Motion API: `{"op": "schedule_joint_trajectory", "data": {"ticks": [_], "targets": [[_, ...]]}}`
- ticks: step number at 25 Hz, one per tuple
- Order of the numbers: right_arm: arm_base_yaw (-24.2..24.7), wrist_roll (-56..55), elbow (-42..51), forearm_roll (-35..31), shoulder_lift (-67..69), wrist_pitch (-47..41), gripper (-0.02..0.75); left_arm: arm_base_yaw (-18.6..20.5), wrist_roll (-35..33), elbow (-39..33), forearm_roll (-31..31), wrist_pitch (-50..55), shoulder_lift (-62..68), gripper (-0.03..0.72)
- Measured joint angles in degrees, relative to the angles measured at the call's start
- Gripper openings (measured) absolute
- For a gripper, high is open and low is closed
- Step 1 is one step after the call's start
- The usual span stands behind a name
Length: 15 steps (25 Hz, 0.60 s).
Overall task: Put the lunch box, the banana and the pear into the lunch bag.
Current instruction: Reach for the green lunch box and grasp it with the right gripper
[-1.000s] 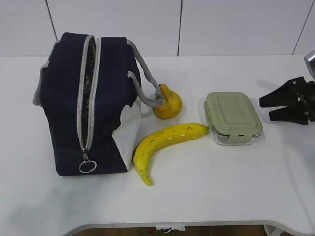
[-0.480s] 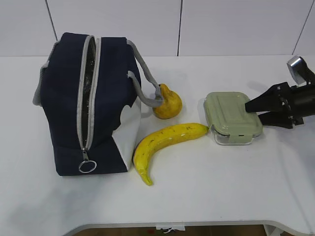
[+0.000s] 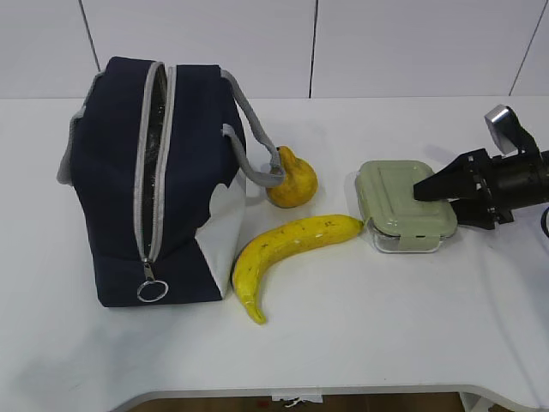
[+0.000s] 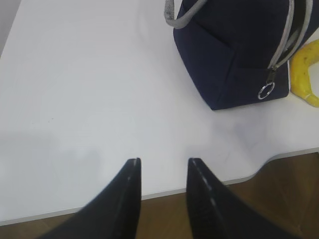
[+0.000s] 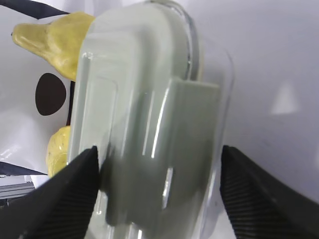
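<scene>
R gripper (image 3: 435, 199) jaws spread either side of lunch box (image 3: 403, 205) at its 3 o'clock end, not clamped, banana (image 3: 287, 256) at box's 8 o'clock, pear (image 3: 291, 180) at 9, lunch bag (image 3: 146, 180) unzipped far left, L gripper (image 4: 162, 172) open above bare table (image 4: 89, 99).

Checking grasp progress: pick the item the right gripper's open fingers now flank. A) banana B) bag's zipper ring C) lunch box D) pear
C: the right wrist view shows the right gripper open, fingers either side of the green-lidded lunch box.
</scene>
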<state>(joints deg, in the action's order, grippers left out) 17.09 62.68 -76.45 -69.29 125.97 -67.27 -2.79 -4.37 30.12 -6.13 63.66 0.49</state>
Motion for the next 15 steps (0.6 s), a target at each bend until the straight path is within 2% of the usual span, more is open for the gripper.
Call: {"op": "schedule_joint_trajectory", "data": {"ticks": [7,15], "targets": [[-0.1,0.1,0.0,-0.4,0.2,0.0,0.577,0.0,0.0,0.0,0.0,0.0,0.0,0.239],[-0.1,0.1,-0.1,-1.6,0.2,-0.2,0.424,0.0,0.0,0.0,0.0,0.0,0.0,0.239]]}}
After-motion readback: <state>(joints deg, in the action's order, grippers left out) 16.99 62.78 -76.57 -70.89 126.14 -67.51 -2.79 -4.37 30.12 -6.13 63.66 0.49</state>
